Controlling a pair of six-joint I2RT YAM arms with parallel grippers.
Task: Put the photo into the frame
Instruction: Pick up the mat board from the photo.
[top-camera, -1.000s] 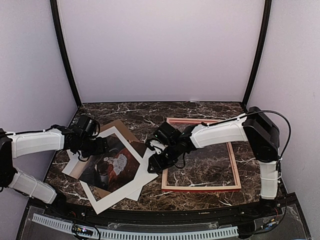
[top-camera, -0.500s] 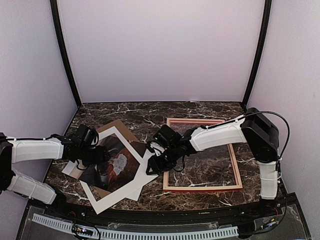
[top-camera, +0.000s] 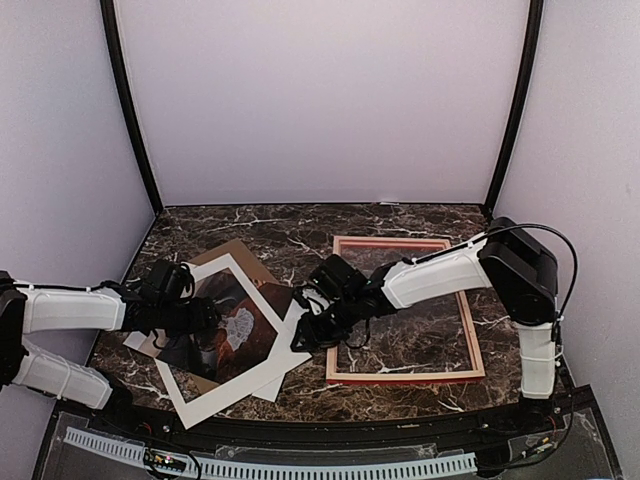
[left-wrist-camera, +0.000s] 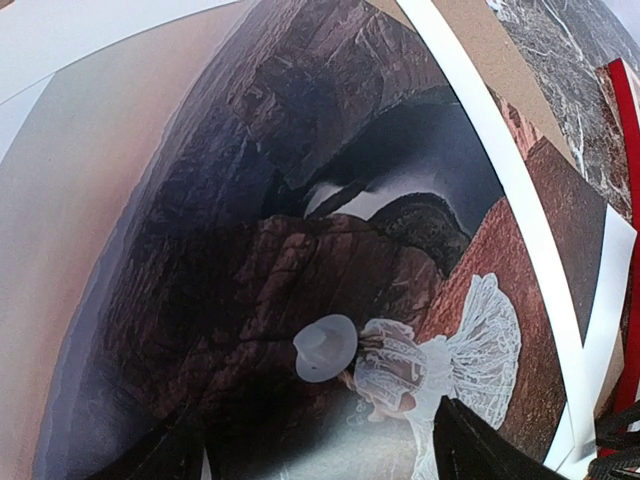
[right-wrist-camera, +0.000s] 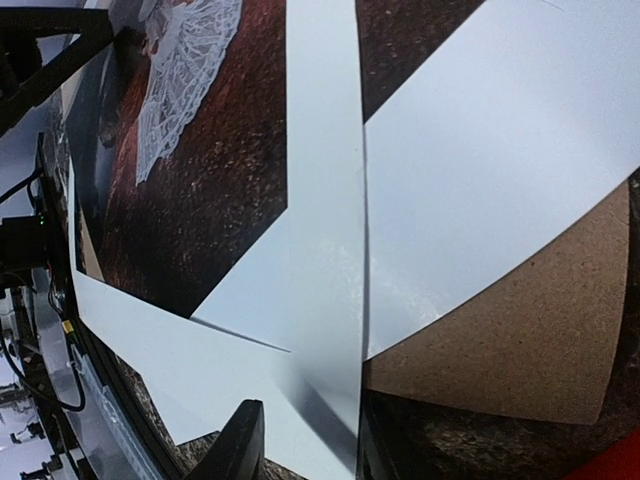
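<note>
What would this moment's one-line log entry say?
frame: empty | photo: beside it, unframed | left gripper: open over photo | right gripper: at mat edge

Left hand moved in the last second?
Yes: the left hand has come nearer the table's near edge, farther from the back wall, over the photo.

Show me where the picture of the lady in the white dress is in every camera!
Top external: the photo lies at the lower left of the table, tilted.
Left wrist: the photo fills nearly the whole view, with the white figure at lower right.
Right wrist: the photo is at the upper left, with only part showing.
Shared landmark: the white mat bordering the photo, a white strip in both wrist views.
</note>
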